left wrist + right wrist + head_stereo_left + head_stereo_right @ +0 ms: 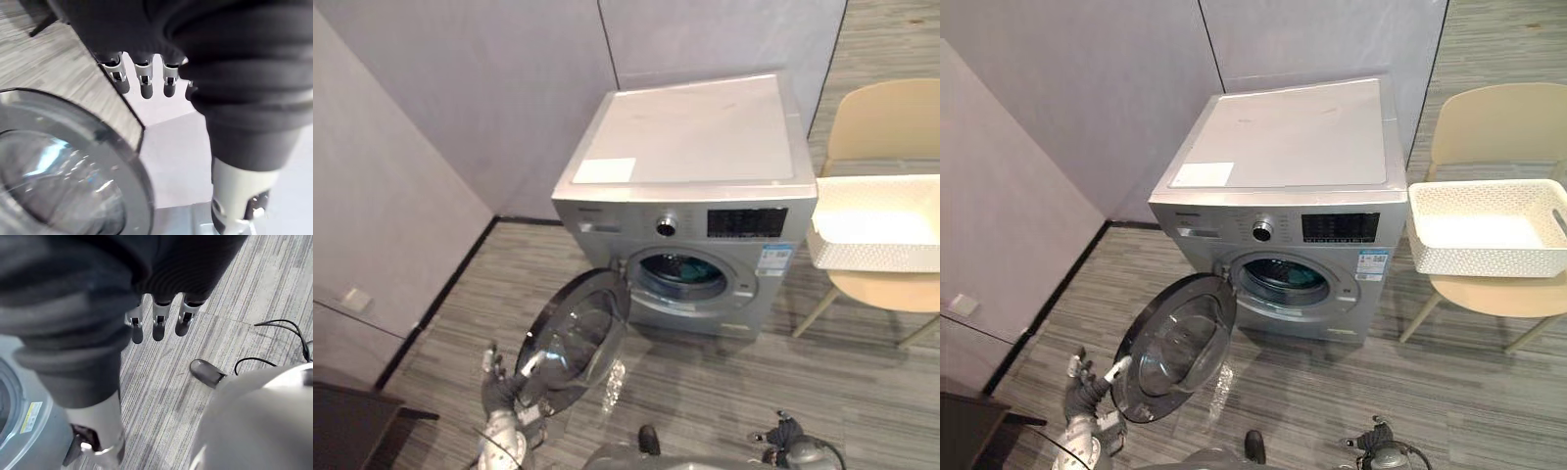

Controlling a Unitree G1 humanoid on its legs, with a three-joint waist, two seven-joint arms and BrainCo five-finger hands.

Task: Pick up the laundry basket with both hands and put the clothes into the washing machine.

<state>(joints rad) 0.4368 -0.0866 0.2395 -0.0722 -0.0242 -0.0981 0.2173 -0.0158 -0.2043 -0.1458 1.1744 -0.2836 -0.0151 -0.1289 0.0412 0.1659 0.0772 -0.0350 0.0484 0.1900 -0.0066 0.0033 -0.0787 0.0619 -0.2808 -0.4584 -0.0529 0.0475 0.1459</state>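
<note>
A silver washing machine (695,137) stands against the grey wall, its round glass door (573,343) swung wide open toward me. Teal cloth (685,269) lies inside the drum. A white laundry basket (1484,259) rests on a beige chair (1494,122) to the right of the machine, and its inside looks bare. My left hand (494,387) hangs low at the door's outer edge, fingers (144,81) relaxed and holding nothing. My right hand (1376,441) hangs open low on the right, over the floor, far from the basket.
Grey partition walls close off the back and left side. A dark piece of furniture (352,426) sits at the lower left corner. Striped grey floor (724,392) stretches in front of the machine.
</note>
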